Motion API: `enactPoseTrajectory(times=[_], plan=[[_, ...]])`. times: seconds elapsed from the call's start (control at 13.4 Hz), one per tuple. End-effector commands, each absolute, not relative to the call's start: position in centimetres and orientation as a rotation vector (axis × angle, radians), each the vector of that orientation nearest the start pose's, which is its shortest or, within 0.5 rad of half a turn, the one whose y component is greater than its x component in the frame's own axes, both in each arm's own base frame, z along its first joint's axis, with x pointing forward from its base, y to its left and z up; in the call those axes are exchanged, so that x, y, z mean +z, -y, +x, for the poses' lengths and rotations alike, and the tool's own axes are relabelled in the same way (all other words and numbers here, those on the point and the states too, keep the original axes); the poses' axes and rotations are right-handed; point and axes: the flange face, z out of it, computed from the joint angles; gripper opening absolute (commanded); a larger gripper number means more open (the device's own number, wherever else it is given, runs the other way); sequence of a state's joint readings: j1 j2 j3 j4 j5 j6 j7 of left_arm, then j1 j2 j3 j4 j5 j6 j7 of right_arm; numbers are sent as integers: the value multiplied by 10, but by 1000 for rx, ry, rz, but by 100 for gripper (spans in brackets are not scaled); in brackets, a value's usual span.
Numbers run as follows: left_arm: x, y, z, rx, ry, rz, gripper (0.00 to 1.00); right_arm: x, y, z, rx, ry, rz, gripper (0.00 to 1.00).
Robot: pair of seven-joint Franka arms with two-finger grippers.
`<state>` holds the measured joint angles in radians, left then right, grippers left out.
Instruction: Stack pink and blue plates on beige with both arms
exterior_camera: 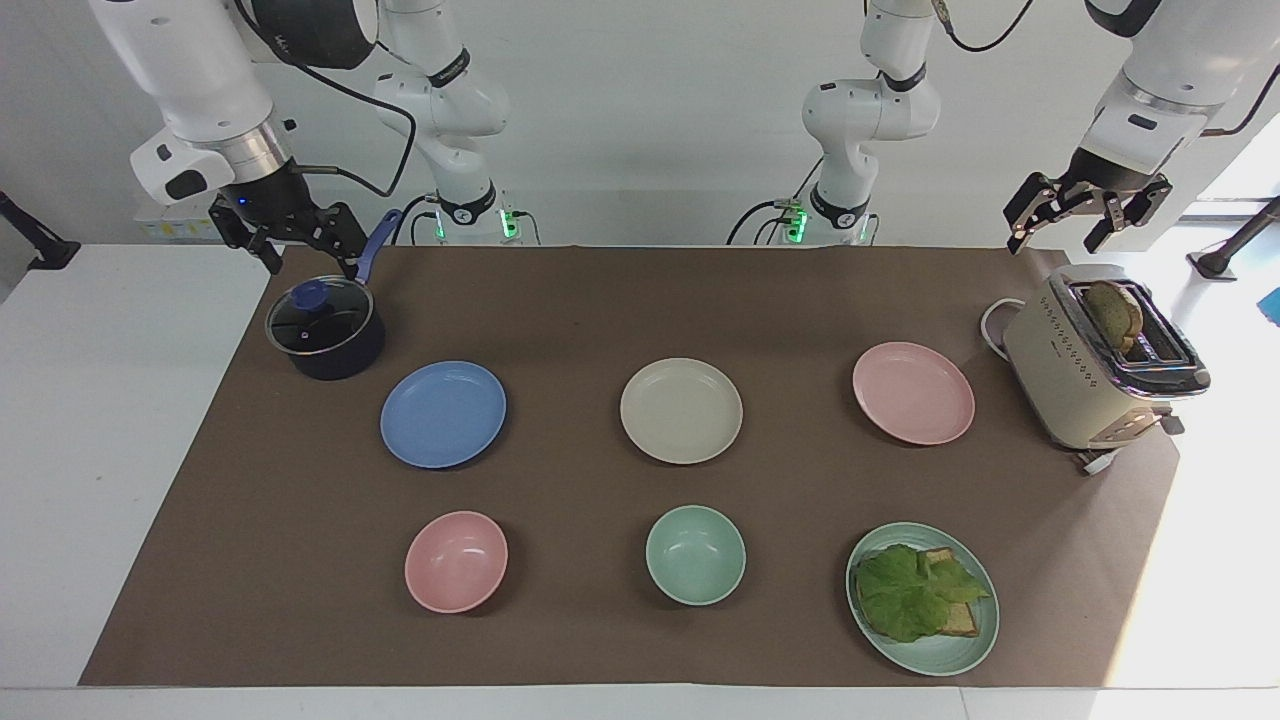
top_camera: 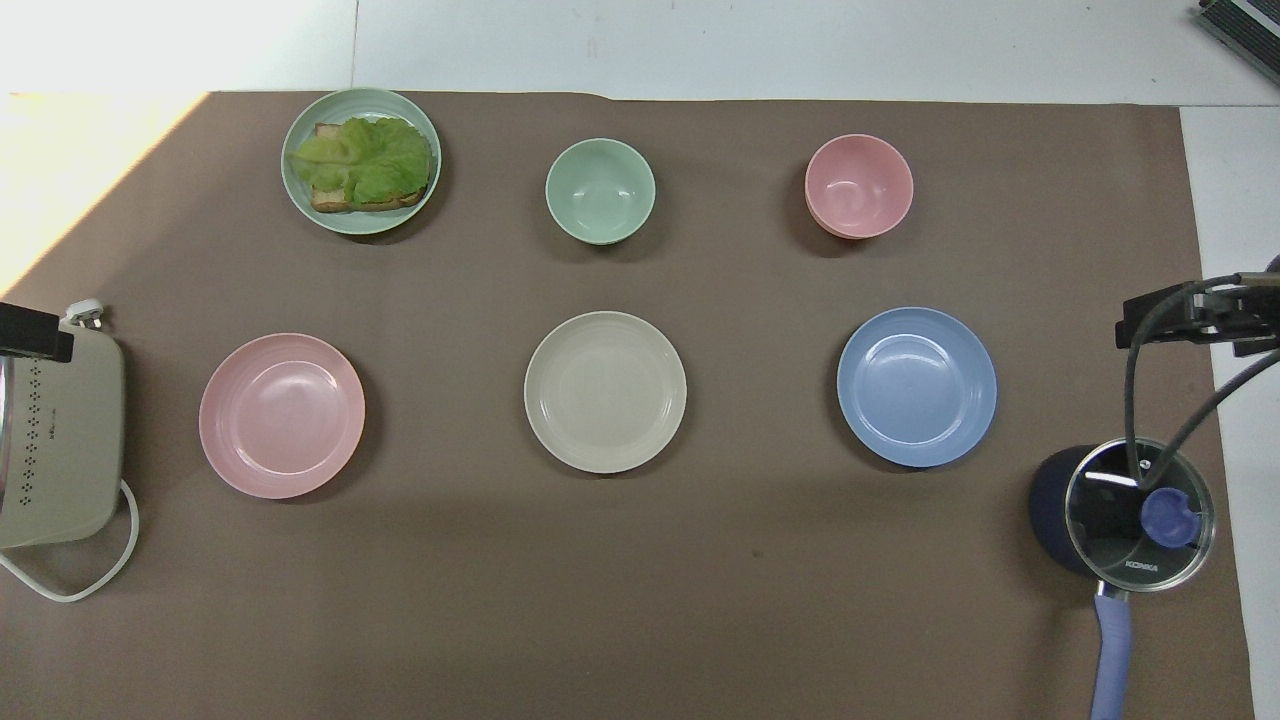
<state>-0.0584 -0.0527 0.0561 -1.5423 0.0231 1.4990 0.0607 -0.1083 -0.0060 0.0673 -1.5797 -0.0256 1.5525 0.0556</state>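
Three equal plates lie in a row across the brown mat. The beige plate is in the middle. The blue plate lies toward the right arm's end and the pink plate toward the left arm's end. All three are empty and apart from each other. My right gripper hangs open off to the side of the lidded pot, beside the blue plate. Over the toaster, my left gripper hangs open and holds nothing.
A dark pot with a glass lid stands near the right arm. A cream toaster with a slice in it stands near the left arm. Farther from the robots are a pink bowl, a mint bowl and a mint plate with lettuce and toast.
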Motion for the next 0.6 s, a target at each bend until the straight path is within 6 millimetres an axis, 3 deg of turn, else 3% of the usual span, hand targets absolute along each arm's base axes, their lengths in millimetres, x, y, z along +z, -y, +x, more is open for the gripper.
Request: enactPoseTrajectory(times=[0.0,0.52], plan=[[665,-2,525,-13,-100,-3105,100,626,28,547,19,-192,-3163,100],[665,-3,525,-13,-98,-3105,100,626,26,547,21,-171,-3164,100]])
